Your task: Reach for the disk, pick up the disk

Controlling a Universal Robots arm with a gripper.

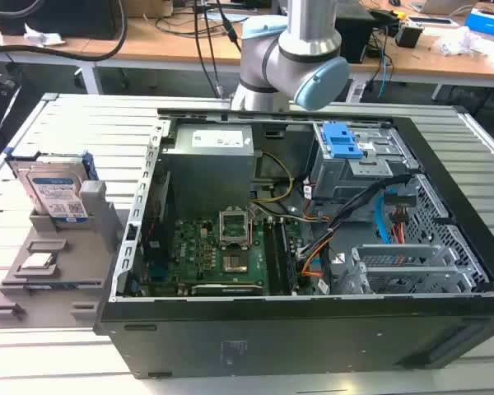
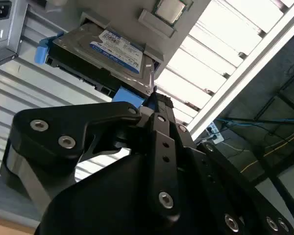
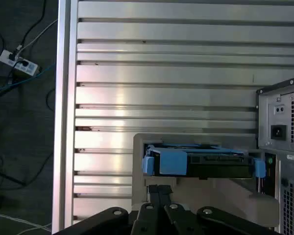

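The disk [image 1: 56, 191] is a silver hard drive with a white-and-blue label in a blue carrier. It stands on edge in a grey holder [image 1: 53, 276] at the exterior view's left, beside the open computer case. In the second wrist view the disk [image 2: 105, 46] lies just beyond my black gripper [image 2: 154, 98], apart from it. In the first wrist view the disk [image 3: 206, 162] shows edge-on, with my gripper [image 3: 159, 190] a short way off it. The fingers sit together with nothing between them.
The open computer case [image 1: 313, 329] fills the slatted metal table's middle, with a blue latch piece [image 1: 342, 140] inside. A small silver chip [image 1: 37, 262] lies on the holder. The case's rear panel [image 3: 284, 132] stands close to the disk. Cables and a power strip [image 3: 18, 62] lie on the floor.
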